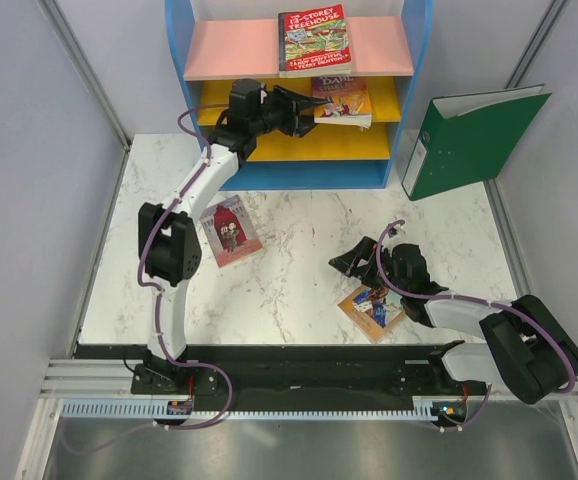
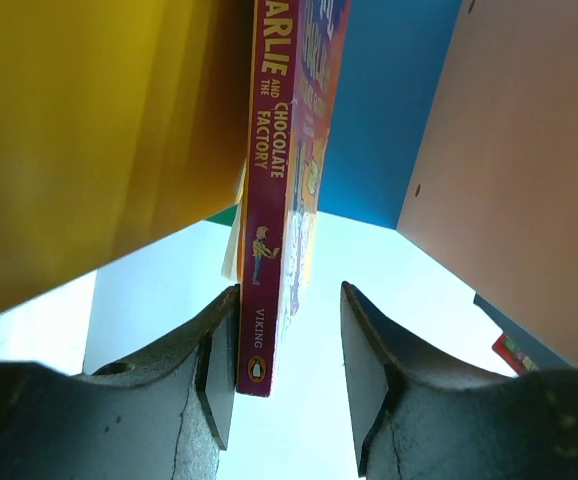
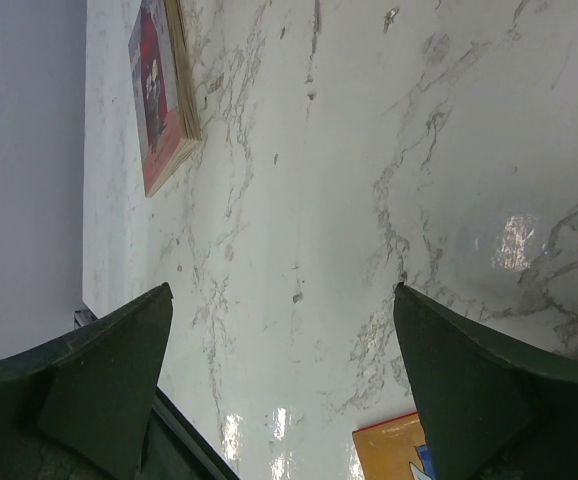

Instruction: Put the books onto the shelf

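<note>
The shelf (image 1: 229, 50) stands at the back, with a red-green book (image 1: 314, 40) flat on its pink top board. My left gripper (image 1: 304, 110) reaches into the yellow tier at a maroon-spined "Charlie and the Chocolate Factory" book (image 1: 344, 100). In the left wrist view that book (image 2: 269, 200) rests against one pad while the other finger (image 2: 364, 350) stands apart, so the left gripper (image 2: 290, 288) is open. A small maroon book (image 1: 231, 230) and an orange book (image 1: 372, 308) lie on the table. My right gripper (image 1: 352, 258) hovers open and empty beside the orange book.
A big green ring binder (image 1: 469, 140) leans at the shelf's right side. Grey walls close in the marble table (image 1: 299, 270) on both sides. In the right wrist view the maroon book (image 3: 159, 90) lies far ahead and the orange book's corner (image 3: 389, 450) lies under the right finger.
</note>
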Robot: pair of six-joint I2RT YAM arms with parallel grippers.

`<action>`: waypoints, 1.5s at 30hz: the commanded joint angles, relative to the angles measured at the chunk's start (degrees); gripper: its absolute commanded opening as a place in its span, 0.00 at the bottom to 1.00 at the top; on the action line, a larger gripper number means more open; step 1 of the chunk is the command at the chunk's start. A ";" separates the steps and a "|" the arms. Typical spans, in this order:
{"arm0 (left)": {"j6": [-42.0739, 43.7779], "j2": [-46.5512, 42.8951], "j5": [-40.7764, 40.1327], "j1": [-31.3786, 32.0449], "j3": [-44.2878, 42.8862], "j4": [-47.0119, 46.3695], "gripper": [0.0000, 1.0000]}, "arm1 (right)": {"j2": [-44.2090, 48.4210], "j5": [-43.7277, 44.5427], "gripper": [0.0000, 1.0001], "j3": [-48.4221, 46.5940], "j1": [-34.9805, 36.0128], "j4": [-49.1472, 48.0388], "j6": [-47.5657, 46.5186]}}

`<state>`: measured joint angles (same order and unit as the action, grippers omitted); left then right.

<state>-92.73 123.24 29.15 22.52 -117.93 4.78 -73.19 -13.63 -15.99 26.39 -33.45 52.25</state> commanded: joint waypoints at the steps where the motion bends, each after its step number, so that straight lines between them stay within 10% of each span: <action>1: 1.05 -2.21 2.32 0.33 4.02 4.89 0.50 | 0.77 -0.17 0.98 0.17 -0.03 -2.14 -0.31; 45: 25.32 -10.92 -11.31 0.77 11.94 10.69 0.43 | 0.59 -0.61 0.98 0.08 -0.03 -2.32 -0.39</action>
<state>-68.51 112.03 19.62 23.38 -101.62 17.58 -73.19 -13.65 -15.99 26.39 -33.45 52.25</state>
